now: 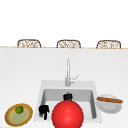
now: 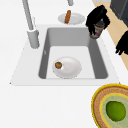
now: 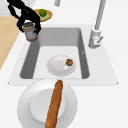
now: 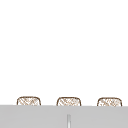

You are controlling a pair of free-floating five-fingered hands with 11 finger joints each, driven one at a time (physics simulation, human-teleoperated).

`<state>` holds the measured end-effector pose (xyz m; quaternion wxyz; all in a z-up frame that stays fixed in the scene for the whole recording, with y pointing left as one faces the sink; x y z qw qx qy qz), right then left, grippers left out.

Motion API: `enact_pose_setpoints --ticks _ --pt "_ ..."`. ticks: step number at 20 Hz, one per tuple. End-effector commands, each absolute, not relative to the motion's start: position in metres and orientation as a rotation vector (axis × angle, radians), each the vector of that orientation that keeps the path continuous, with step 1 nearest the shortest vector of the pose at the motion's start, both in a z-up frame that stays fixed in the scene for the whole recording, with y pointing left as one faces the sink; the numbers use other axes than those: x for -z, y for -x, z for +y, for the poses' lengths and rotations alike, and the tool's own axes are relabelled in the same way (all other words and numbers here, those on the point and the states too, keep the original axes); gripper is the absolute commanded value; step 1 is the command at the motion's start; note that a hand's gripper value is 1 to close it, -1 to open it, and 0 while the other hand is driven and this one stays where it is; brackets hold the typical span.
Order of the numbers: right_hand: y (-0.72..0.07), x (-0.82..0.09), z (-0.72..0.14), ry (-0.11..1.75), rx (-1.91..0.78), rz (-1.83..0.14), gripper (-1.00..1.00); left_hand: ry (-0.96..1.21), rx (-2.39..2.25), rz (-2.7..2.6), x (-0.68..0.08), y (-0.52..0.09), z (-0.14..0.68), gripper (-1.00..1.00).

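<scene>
Above sink [image 2: 75,35]: right robot hand [image 2: 96,17] curled round cup [image 2: 97,30]; left robot hand [image 1: 44,110] curled, idle.

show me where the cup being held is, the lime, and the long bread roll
cup [image 3: 30,32], right side view, on its grey side below the lid
lime [image 2: 115,111], left side view, middle of the fruit
bread roll [image 3: 54,106], right side view, midway along its crust

white counter [image 1: 25,65] w/ three wicker chairs [image 1: 68,44] behind
</scene>
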<state>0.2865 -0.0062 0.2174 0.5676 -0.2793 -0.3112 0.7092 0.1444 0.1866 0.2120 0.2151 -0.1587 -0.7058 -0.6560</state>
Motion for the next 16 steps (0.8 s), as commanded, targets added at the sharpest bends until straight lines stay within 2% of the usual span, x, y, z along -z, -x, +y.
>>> enact_pose_setpoints --ticks 1,9,16 --pt "-0.295 -0.188 -0.001 0.682 -1.640 -0.773 1.00 0.440 1.819 -1.957 -0.212 -0.144 0.187 0.00" --pt "-0.327 -0.131 0.000 0.600 -1.618 -0.864 1.00 0.440 1.819 -1.957 -0.212 -0.144 0.187 0.00" --pt "-0.374 -0.071 0.012 0.576 -1.628 -0.834 1.00 0.440 1.819 -1.957 -0.212 -0.144 0.187 0.00"
